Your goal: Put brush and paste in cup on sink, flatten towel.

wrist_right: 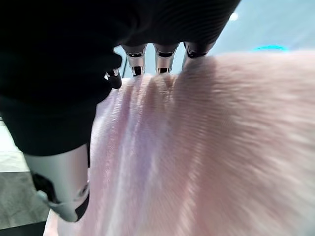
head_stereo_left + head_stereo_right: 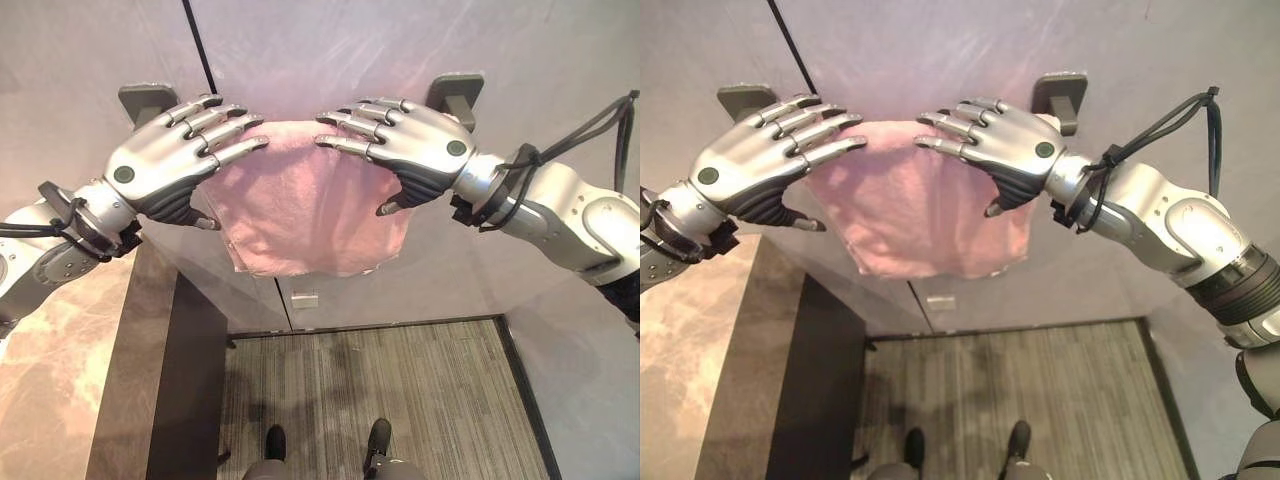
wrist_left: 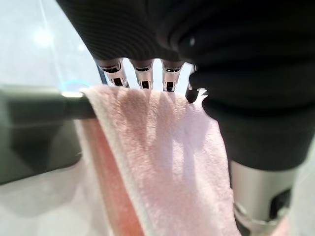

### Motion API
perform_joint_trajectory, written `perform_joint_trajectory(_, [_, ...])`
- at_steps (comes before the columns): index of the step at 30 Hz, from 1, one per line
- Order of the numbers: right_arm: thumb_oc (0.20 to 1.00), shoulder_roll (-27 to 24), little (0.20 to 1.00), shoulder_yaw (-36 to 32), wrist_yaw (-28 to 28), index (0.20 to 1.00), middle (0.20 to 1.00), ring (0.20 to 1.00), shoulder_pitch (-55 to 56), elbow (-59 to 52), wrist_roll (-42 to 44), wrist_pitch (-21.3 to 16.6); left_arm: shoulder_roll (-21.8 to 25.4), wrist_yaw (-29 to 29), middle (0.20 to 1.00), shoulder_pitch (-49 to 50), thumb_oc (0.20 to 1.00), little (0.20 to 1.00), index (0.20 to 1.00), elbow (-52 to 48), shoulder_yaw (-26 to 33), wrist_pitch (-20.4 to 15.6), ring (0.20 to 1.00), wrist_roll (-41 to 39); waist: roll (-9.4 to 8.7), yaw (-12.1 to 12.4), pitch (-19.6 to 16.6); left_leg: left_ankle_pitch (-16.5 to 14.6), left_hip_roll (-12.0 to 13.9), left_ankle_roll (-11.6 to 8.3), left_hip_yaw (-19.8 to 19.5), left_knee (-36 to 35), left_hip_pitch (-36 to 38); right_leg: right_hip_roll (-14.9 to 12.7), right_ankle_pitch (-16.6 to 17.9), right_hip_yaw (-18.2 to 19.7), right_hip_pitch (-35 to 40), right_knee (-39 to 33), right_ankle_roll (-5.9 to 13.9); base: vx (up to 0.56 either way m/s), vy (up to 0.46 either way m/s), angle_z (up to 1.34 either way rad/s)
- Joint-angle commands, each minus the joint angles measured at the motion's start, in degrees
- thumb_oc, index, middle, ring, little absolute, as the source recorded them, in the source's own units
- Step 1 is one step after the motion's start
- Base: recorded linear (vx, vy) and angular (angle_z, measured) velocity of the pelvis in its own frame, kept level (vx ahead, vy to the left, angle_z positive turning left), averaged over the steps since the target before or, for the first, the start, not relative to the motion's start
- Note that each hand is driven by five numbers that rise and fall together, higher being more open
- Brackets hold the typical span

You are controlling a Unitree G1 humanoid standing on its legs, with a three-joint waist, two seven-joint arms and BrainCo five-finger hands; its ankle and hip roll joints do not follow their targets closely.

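Observation:
A pink towel (image 2: 310, 215) hangs over a rail on the grey wall, between two dark brackets (image 2: 147, 98) (image 2: 458, 92). Its lower edge is uneven and its left side bunched. My left hand (image 2: 165, 160) lies over the towel's upper left corner with nearly straight fingers and its thumb free beside the left edge. My right hand (image 2: 420, 145) lies over the upper right part, fingers straight and its thumb against the front of the cloth. In the left wrist view the fingers (image 3: 142, 73) reach over the towel (image 3: 167, 157) on the dark rail (image 3: 34, 103). The right wrist view has its fingers (image 1: 135, 61) on the towel (image 1: 206, 147).
A marble counter (image 2: 50, 380) with a dark front edge (image 2: 185, 400) runs along the lower left. Striped grey flooring (image 2: 400, 390) lies below the wall. A small white plate (image 2: 305, 299) sits on the wall under the towel.

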Motion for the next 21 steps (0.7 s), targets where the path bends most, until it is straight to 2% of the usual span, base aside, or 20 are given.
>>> perform_joint_trajectory(1, [1.0,-6.2,1.0,-1.0,0.8,1.0,1.0,1.0,5.9,5.5,0.5,1.2,1.9,-4.0,1.0,9.9,1.0,1.0,1.0,6.6,2.7,0.6,1.0,1.9,-1.06,0.2,-1.9,0.7,-1.0,0.85,2.7,0.0,1.1,-2.5,-2.1,2.4,3.4,-0.1,5.67,0.02,-0.018,-0.05])
perform_joint_trajectory(10, [1.0,-5.6,1.0,-5.4,-0.1,1.0,1.0,1.0,9.6,8.7,3.0,2.0,0.5,-3.3,1.0,13.9,1.0,1.0,1.0,12.4,6.5,2.4,1.0,2.9,-1.14,0.5,-3.0,0.8,-0.5,0.51,2.8,0.0,1.6,-2.5,-2.4,1.5,4.3,-0.1,5.7,0.0,0.0,0.0])
perform_joint_trajectory(21, [1.0,-5.2,1.0,-3.7,1.0,1.0,1.0,1.0,9.4,11.7,1.7,2.2,-2.3,-3.4,1.0,13.7,1.0,1.0,1.0,19.1,7.4,5.2,1.0,1.8,-1.62,1.0,-3.5,1.0,-0.2,0.22,2.8,0.0,1.5,-2.3,-2.4,1.3,4.4,-0.1,5.63,0.0,0.0,0.0])
